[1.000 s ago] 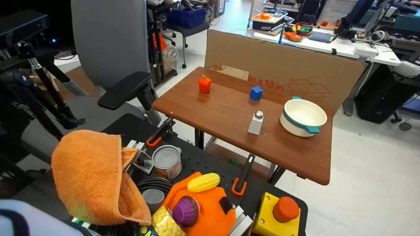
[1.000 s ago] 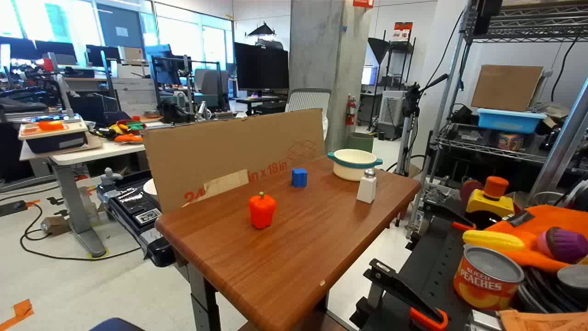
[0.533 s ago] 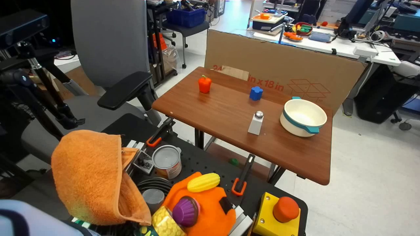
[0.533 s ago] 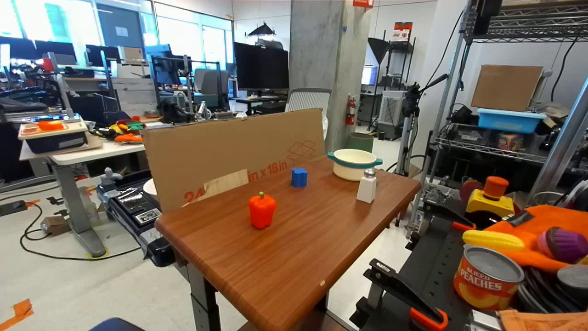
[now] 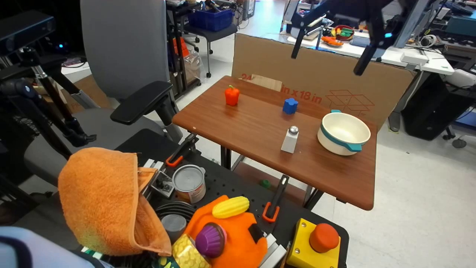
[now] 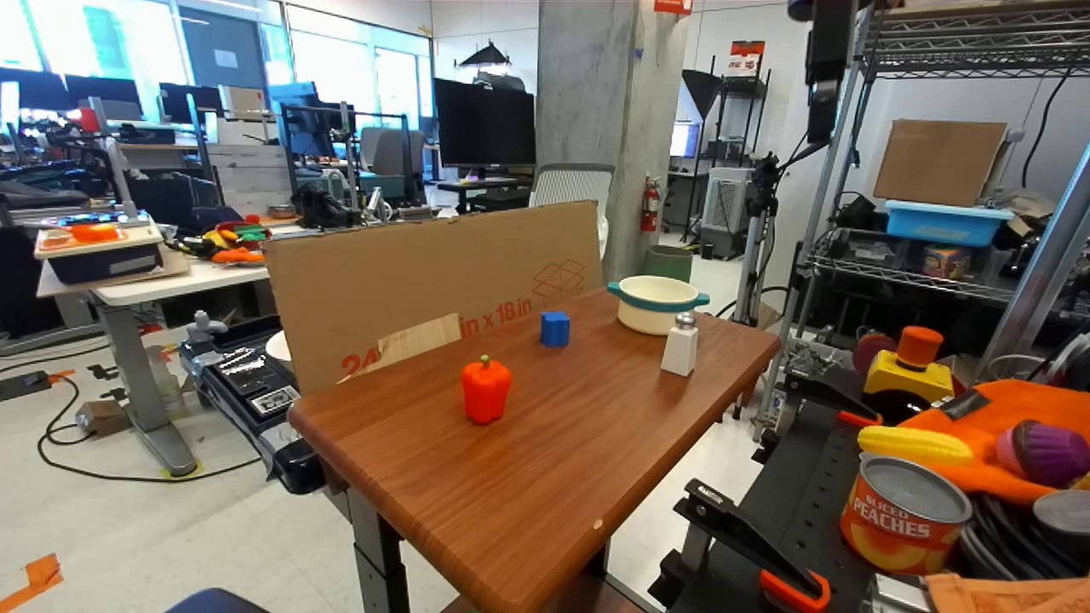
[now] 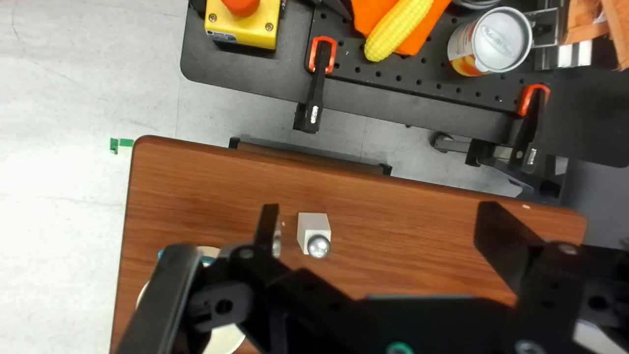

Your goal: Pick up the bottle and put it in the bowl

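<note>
The white bottle with a silver cap stands upright on the brown table, seen in both exterior views [image 5: 289,142] [image 6: 679,351] and the wrist view [image 7: 312,226]. The cream bowl with teal band and handles stands beside it near the table end [image 5: 329,142] [image 6: 645,318]. In the wrist view the bowl [image 7: 227,340] is mostly hidden behind a finger. My gripper is open and empty, high above the table in both exterior views [image 5: 326,64] [image 6: 821,128]. In the wrist view the bottle shows between the fingers [image 7: 378,212], closer to the left-hand one, well below them.
An orange-red toy pepper [image 5: 232,96] [image 6: 486,390] and a blue star-shaped block [image 5: 290,106] [image 6: 554,329] stand on the table [image 5: 253,123]. A cardboard sheet [image 5: 316,70] stands along one long side. A black cart [image 7: 393,98] with clamps, can and yellow box is opposite.
My open gripper has come into an exterior view from the top, above the bowl side of the table; its tip also appears at the top of the other. The bottle and bowl have not moved.
</note>
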Tool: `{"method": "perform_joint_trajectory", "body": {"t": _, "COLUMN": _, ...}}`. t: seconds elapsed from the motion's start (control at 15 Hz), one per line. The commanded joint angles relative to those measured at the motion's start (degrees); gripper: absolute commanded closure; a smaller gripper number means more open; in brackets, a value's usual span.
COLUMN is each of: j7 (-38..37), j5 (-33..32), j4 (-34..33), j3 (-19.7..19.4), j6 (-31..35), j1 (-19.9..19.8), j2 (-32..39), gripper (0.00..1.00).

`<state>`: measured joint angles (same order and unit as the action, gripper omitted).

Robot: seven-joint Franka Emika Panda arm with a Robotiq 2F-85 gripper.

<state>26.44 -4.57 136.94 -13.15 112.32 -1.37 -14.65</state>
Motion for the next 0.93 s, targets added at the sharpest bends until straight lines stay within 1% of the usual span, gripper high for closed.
{"method": "perform_joint_trajectory", "body": {"t": 0.0, "j7": -1.9, "j5": -0.6, "j4": -6.7, "j3": 3.2, "j6": 2.2, "j1": -0.2, "j2": 13.9, "gripper": 0.00}}
{"method": "perform_joint_trajectory", "body": {"t": 0.2, "j7": -5.5, "j5": -3.1, "j4": -11.3, "j3": 5.5, "j6": 2.7, "j1": -0.9, "j2": 22.2, "gripper": 0.00}}
{"method": "perform_joint_trajectory", "body": {"t": 0.4, "j7": -9.8, "j5": -6.8, "j4": -16.1, "j3": 6.5, "j6": 2.5, "j1": -0.9, "j2": 29.2, "gripper": 0.00}}
{"method": "perform_joint_trajectory", "body": {"t": 0.67, "j7": -13.4, "j5": -10.0, "j4": -21.1, "j3": 7.1, "j6": 1.4, "j1": -0.6, "j2": 36.1, "gripper": 0.00}}
{"method": "perform_joint_trajectory", "body": {"t": 0.87, "j7": -13.9, "j5": -9.9, "j4": -23.2, "j3": 7.8, "j6": 1.1, "j1": -0.7, "j2": 39.4, "gripper": 0.00}}
